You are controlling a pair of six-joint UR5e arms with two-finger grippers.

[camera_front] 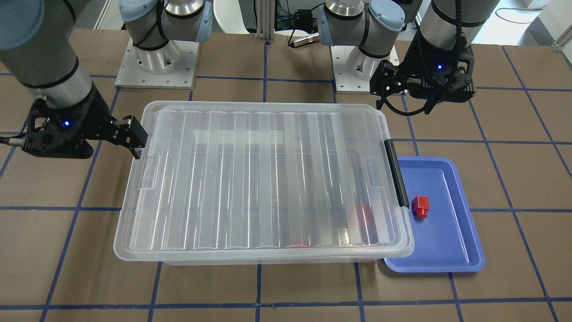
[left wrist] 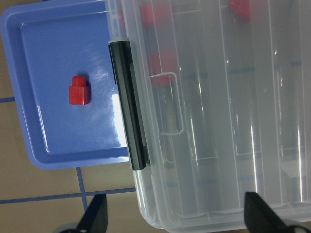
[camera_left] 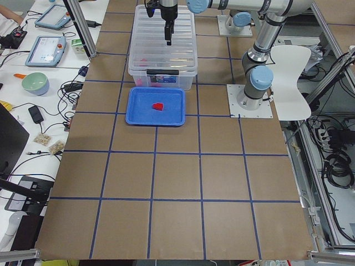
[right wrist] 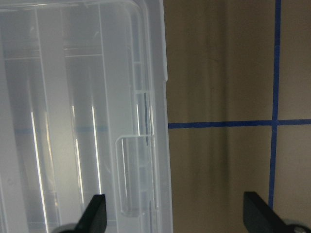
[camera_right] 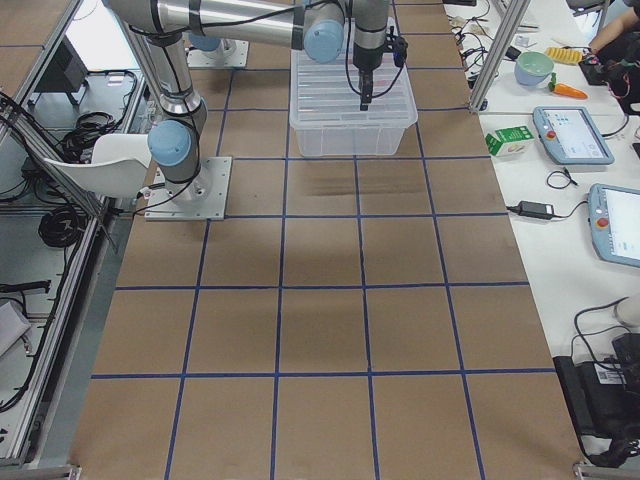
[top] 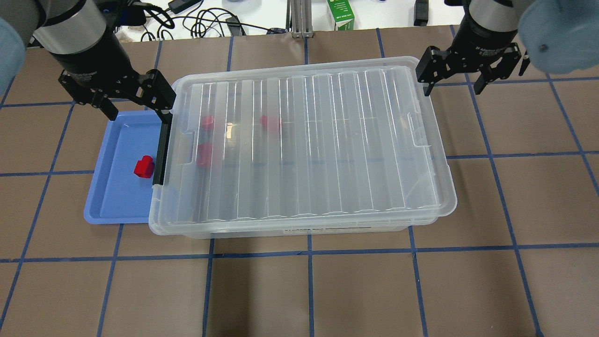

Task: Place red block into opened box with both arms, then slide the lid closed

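At the left end of the table, the left gripper [top: 138, 110] is hanging above the far left corner of the scene with its two fingers spread wide and gripping nothing. Its wrist view is looking down on both the tray and the latch end of the box. Below it, a shallow blue tray [top: 114, 199] is sitting flat on the brown table, with its right edge tucked against the box's left short end. The red block [top: 143, 166] is lying on the tray floor, outside the box, toward the tray's right side. It is near the black latch bar [top: 161, 150] but apart from it. To the right, the box [top: 299, 230] is standing with its long sides running left to right. The lid [top: 304, 140] is lying flat on top of it, ribs running near to far, and is covering the opening as far as the views show. Through the clear plastic, three blurred red pieces [top: 207, 122] are showing in the left part of the box. At the far right corner, the right gripper [top: 453, 86] is hovering with its fingers also spread apart and empty. Its wrist view is taking in the box's right short edge and the bare table beside it.
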